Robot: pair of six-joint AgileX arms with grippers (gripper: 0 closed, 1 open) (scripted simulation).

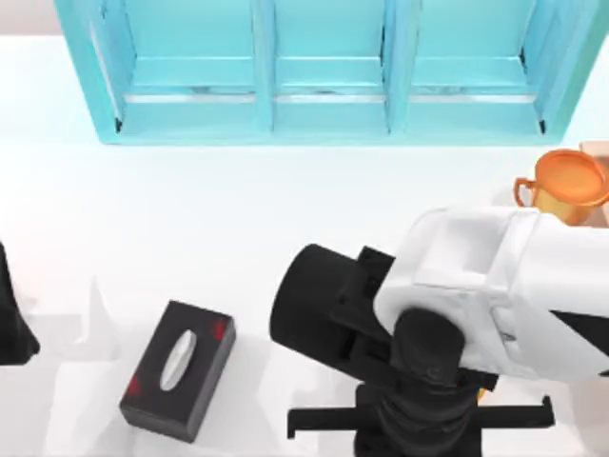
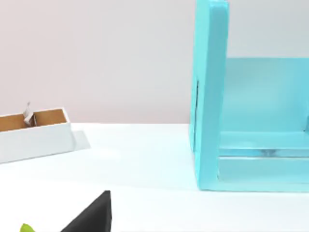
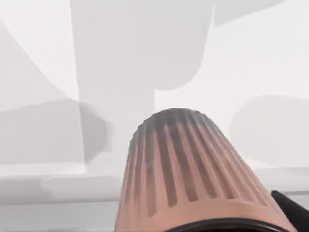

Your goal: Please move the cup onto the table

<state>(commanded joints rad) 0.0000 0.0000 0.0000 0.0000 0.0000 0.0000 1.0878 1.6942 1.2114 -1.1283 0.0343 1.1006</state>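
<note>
Ribbed terracotta cup sits right in front of the right wrist camera. Its narrow closed end points away toward the table, with bare white surface and shadows beyond it. Cannot tell whether it touches the table. In the top view this spot falls under the right arm, about 5 o'clock on the table. The right gripper is probably carrying the cup, but its claw state cannot be told.

Judged step: transport or set-down, with the cup not yet standing free. The next move calls for a bare patch, the cup brought base-down and level, release only once it rests, then a straight retreat.

Containers:
- Orange mug, 3 o'clock near the table edge, upright, looks empty.
- Black tissue box, 7 o'clock, a white tissue in its slot.
- Turquoise cabinet, 12 o'clock, its visible bays look empty.
- White open box, brown inside, a small flap standing up, otherwise seemingly empty.

Left arm is parked at 9 o'clock; its claw cannot be told either.
</note>
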